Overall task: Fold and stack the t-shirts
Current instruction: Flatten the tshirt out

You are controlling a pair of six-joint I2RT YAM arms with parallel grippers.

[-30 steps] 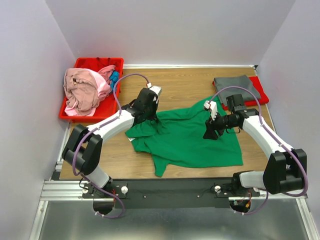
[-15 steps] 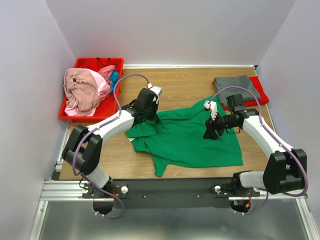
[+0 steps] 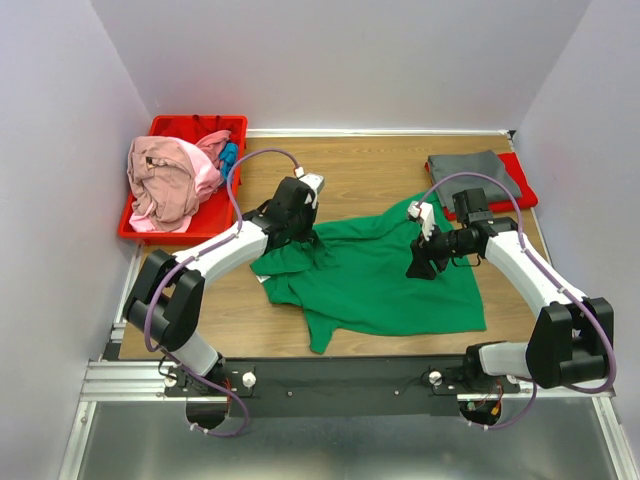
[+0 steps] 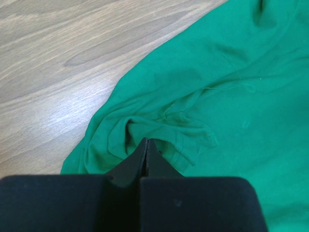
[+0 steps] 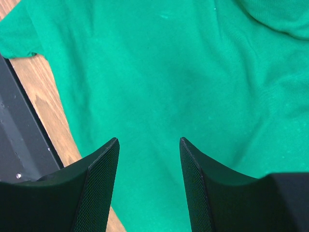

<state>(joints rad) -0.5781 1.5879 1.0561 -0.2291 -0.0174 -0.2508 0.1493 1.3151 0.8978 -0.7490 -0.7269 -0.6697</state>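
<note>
Starting nearest you: the green t-shirt (image 3: 380, 285) lies spread but rumpled beneath both grippers. Your left gripper (image 4: 147, 143) is pinched together on a puckered fold at its edge, probably to draw that side flat. Your right gripper (image 5: 147, 140) hangs over smooth cloth, fingers apart, holding nothing. Beyond it, the grey t-shirt (image 3: 470, 168) lies folded. Beyond the left one, pink t-shirts (image 3: 165, 180) heap in the red bin (image 3: 195, 125).

Green t-shirt (image 3: 375, 285) lies crumpled at centre of table (image 3: 370, 170), left pincer (image 3: 305, 238) shut on a fold of it and right pincer (image 3: 416, 270) open above it.
</note>
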